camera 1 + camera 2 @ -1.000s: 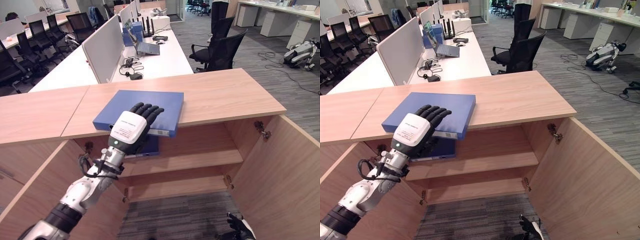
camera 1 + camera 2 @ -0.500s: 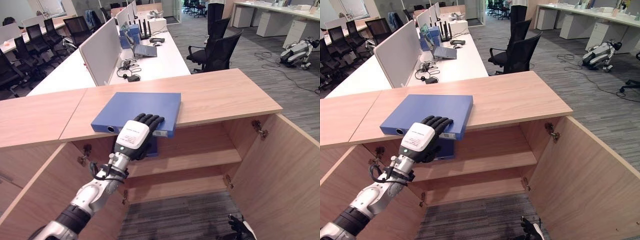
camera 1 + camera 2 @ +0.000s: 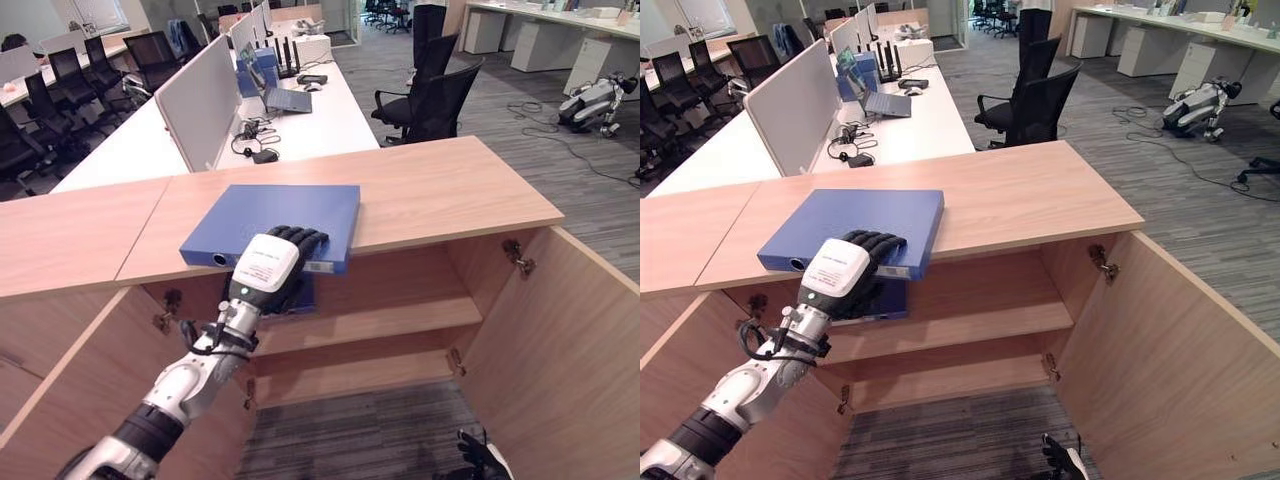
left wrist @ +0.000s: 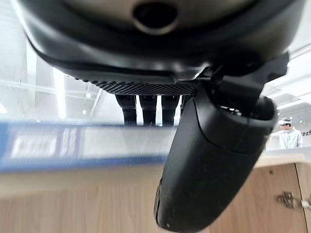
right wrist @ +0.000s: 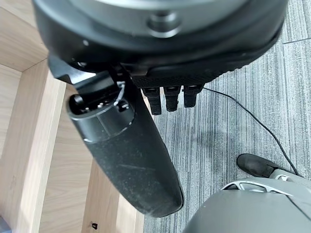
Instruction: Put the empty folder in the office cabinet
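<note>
Dark fingers [image 3: 300,238] of the left robot hand [image 3: 268,268] curl over the near edge of a blue folder [image 3: 270,214], with the thumb [image 4: 214,160] below that edge, but the left robot hand is still open around the folder's spine side, not yet gripping. White cover on the back of the hand faces up. The arm comes in from the lower left.

Folder lies flat on the counter [image 3: 450,195], the wooden top of the office cabinet [image 3: 1140,330], near the front edge and left of the counter's middle. Its near edge sticks out past the counter's front edge. A ring hole shows in the spine at the folder's near left corner.

A second blue folder [image 3: 305,292] sits on the upper shelf [image 3: 390,318] inside the cabinet, just below the hand and partly hidden by it. A lower shelf [image 3: 370,372] runs beneath. Both cabinet doors stand open; the right door [image 3: 560,350] swings out toward the camera, hinges visible on the side wall.

Right robot hand [image 5: 146,145] hangs low beside the right door, over grey carpet [image 5: 233,97]. Fingers [image 5: 167,99] look short and bent in the wrist view, thumb straight, holding nothing; the hand is mostly open.

Behind the counter: white desks with a grey divider screen [image 3: 205,100], a laptop [image 3: 285,97], black office chairs [image 3: 435,95]. A person [image 4: 289,136] stands far off in the left wrist view.
</note>
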